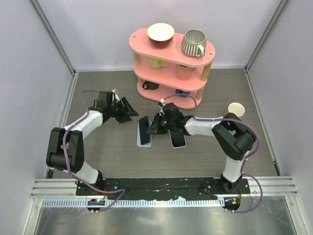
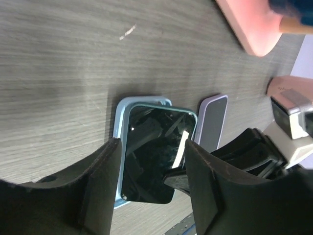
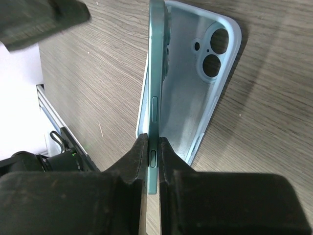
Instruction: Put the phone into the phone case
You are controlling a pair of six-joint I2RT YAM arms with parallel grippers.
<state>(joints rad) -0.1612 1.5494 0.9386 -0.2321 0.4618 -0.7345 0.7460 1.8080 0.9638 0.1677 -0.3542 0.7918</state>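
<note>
A light blue phone case (image 1: 143, 141) lies open side up on the table, its camera cut-outs showing in the right wrist view (image 3: 195, 83). My right gripper (image 3: 152, 156) is shut on the edge of a teal phone (image 3: 156, 88) and holds it tilted on its side over the case, one long edge down in it. In the top view the right gripper (image 1: 156, 124) sits just right of the phone (image 1: 145, 126). My left gripper (image 1: 128, 109) is open and empty, up-left of the case. In the left wrist view the black screen (image 2: 154, 152) stands over the case (image 2: 120, 128).
A second, lilac phone or case (image 1: 178, 139) lies just right of the blue case, under the right gripper. A pink three-tier shelf (image 1: 171, 63) with cups and a bowl stands behind. A paper cup (image 1: 236, 108) stands at the right.
</note>
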